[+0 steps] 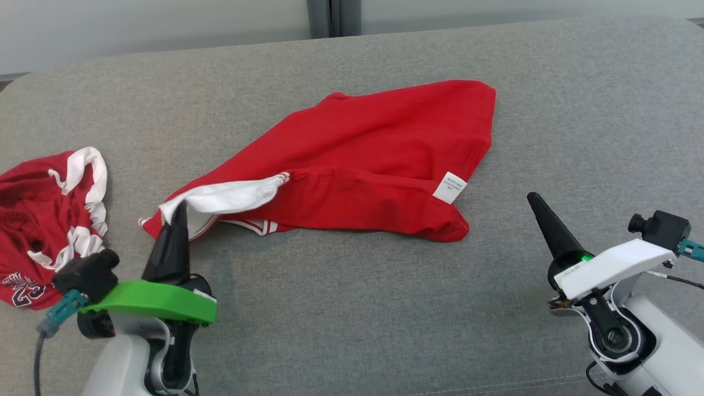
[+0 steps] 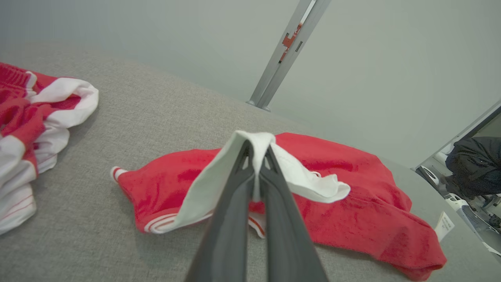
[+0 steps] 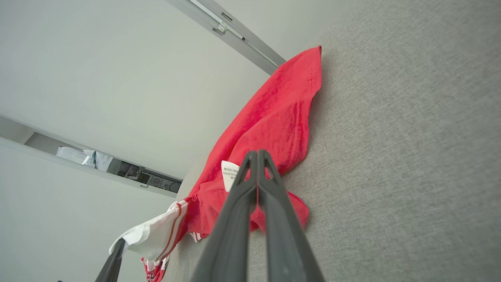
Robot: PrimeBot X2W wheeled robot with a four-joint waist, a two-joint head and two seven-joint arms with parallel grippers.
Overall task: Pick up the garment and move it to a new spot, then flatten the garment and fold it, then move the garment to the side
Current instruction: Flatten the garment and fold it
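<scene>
Red garment (image 1: 374,159) sits pinched at white trim (image 1: 231,195) by L gripper (image 1: 179,212), R gripper (image 1: 533,199) closed & empty: best open R, grab corner by label (image 1: 450,187), lift evenly.

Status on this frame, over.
Left end effector shut on red garment, at its white trim, edge lifted. Right end effector shut, empty, clear of the cloth. Second red-and-white garment far left, not in the way.
</scene>
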